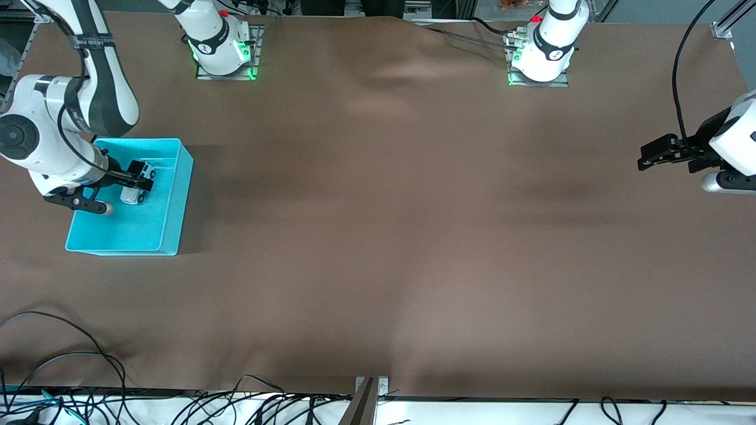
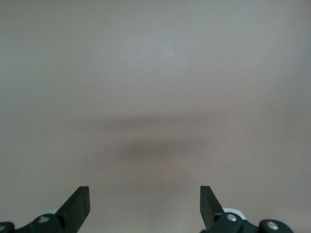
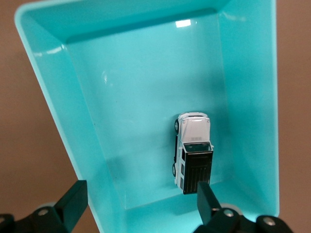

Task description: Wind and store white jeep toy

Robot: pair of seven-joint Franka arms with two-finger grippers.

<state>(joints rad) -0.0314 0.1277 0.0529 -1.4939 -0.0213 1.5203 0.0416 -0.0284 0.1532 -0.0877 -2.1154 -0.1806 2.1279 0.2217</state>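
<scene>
- A tangle of thin black cables [image 1: 177,404] lies along the table edge nearest the front camera, on a white strip.
- The table [image 1: 413,236] is covered by a smooth, matte brown cloth with soft wrinkles and faint shadows.
- A cyan bin [image 1: 171,195], rectangular, glossy plastic with sloped walls and rounded corners, sits toward the right arm's end of the table.
- The white jeep toy [image 3: 193,151] lies inside the cyan bin on its floor, close to one side wall. It is small and boxy, with a white hood, a ribbed black roof, dark windows and black wheels.
- The right gripper [image 1: 133,180] hovers over the cyan bin well above the toy, its black fingers spread wide and holding nothing.
- The left gripper [image 1: 649,159] waits over bare cloth at the left arm's end of the table, fingers apart and empty.
- Lettering on a band around the right arm is too small to read.
</scene>
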